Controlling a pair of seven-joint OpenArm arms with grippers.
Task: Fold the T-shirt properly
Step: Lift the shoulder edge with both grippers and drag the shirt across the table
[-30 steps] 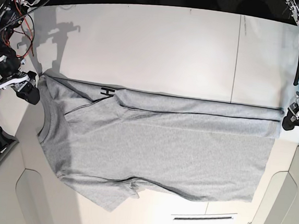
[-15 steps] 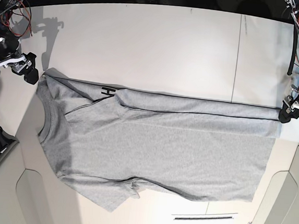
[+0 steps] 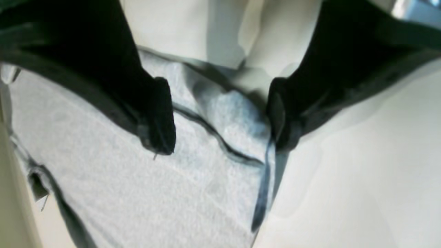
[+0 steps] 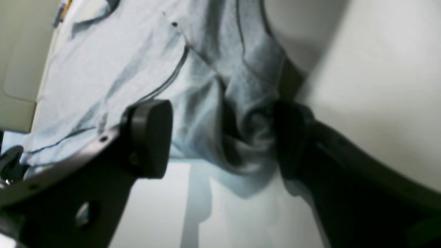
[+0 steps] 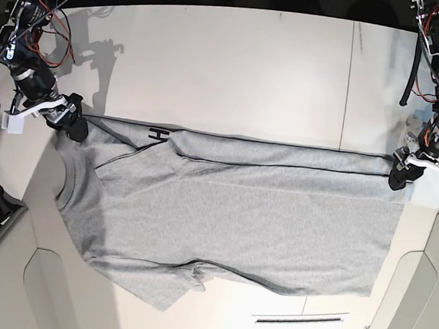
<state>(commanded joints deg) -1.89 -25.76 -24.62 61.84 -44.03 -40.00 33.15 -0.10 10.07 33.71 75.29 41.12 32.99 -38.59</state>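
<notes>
left hand (image 5: 400, 179) apart over T-shirt (image 5: 231, 212) hem corner | right hand (image 5: 73, 125) apart at shoulder fold

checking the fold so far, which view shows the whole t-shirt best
The base view: the T-shirt lies there whole, its far edge folded over. The left wrist view shows only one corner, the right wrist view only bunched cloth between the open right end effector fingers.

Both black two-fingered grippers gape open: the left gripper (image 5: 400, 174) near the counter's right edge, the right gripper (image 5: 71, 123) near its left edge.
</notes>
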